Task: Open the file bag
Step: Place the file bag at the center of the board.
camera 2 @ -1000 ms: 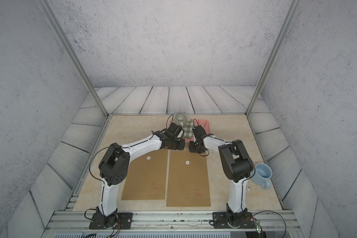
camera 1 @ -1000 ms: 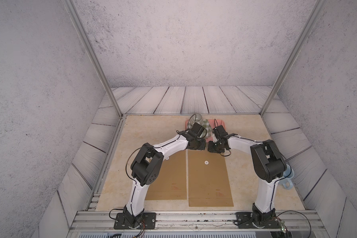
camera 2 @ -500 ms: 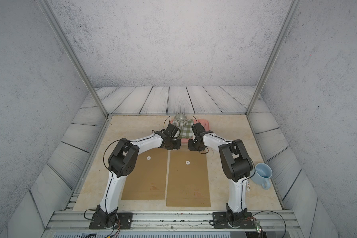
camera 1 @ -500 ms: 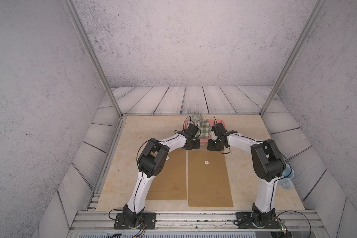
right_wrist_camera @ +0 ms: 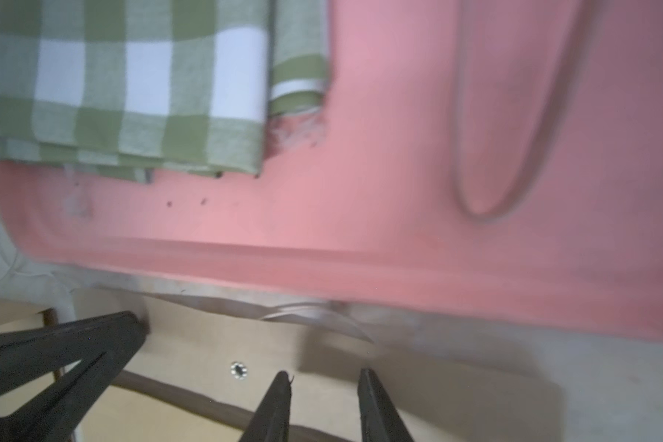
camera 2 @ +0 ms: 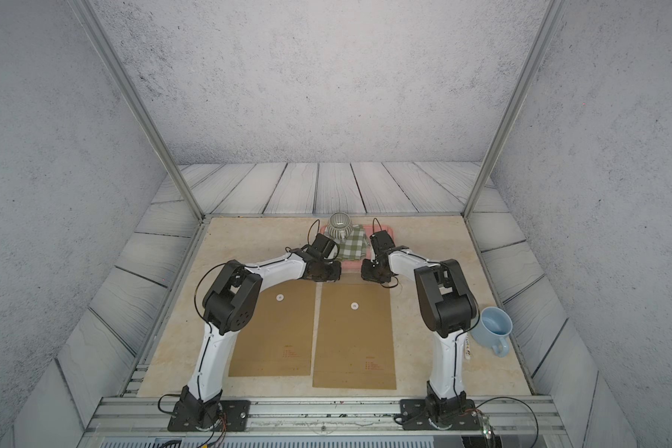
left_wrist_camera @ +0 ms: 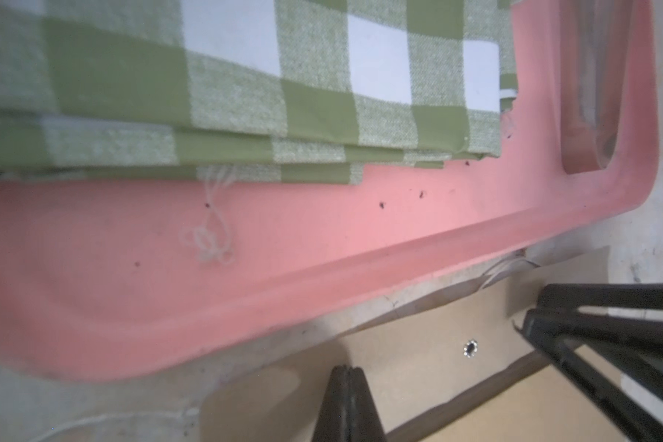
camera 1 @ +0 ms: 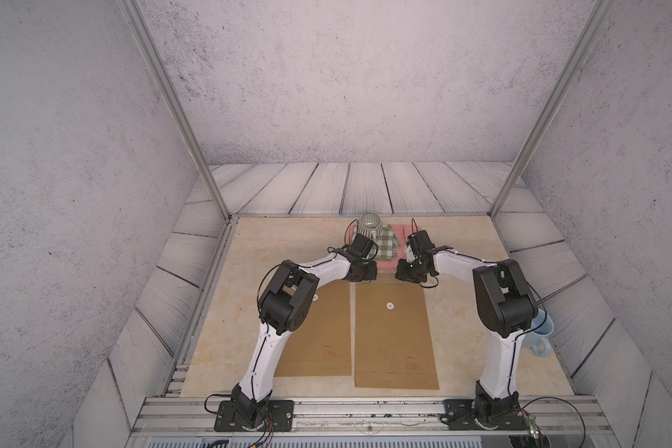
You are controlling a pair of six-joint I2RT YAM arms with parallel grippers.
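Note:
Two brown file bags lie side by side on the table; the right file bag [camera 1: 394, 333] has a white disc [camera 1: 390, 306] on its face. Its flap [left_wrist_camera: 418, 336] lies folded out toward the far side, with a small metal eyelet [right_wrist_camera: 239, 370] in it. My left gripper [left_wrist_camera: 347, 369] is shut, tips together, resting on the flap's left part with nothing seen between them. My right gripper [right_wrist_camera: 324, 375] is open over the flap's right part, next to the eyelet. In both top views the two grippers [camera 1: 365, 271] [camera 1: 406, 273] face each other at the bag's far end.
The left file bag [camera 1: 319, 333] lies partly under my left arm. Just beyond the flap sits a pink tray [camera 1: 387, 265] with a green checked cloth [camera 1: 385, 244] and a grey ribbed cup [camera 1: 370, 225]. A blue mug [camera 2: 493, 329] stands beside the right arm.
My left arm's elbow has swung farther from the front edge and its gripper has shifted slightly left and nearer at the bag's far end. The right arm has barely moved.

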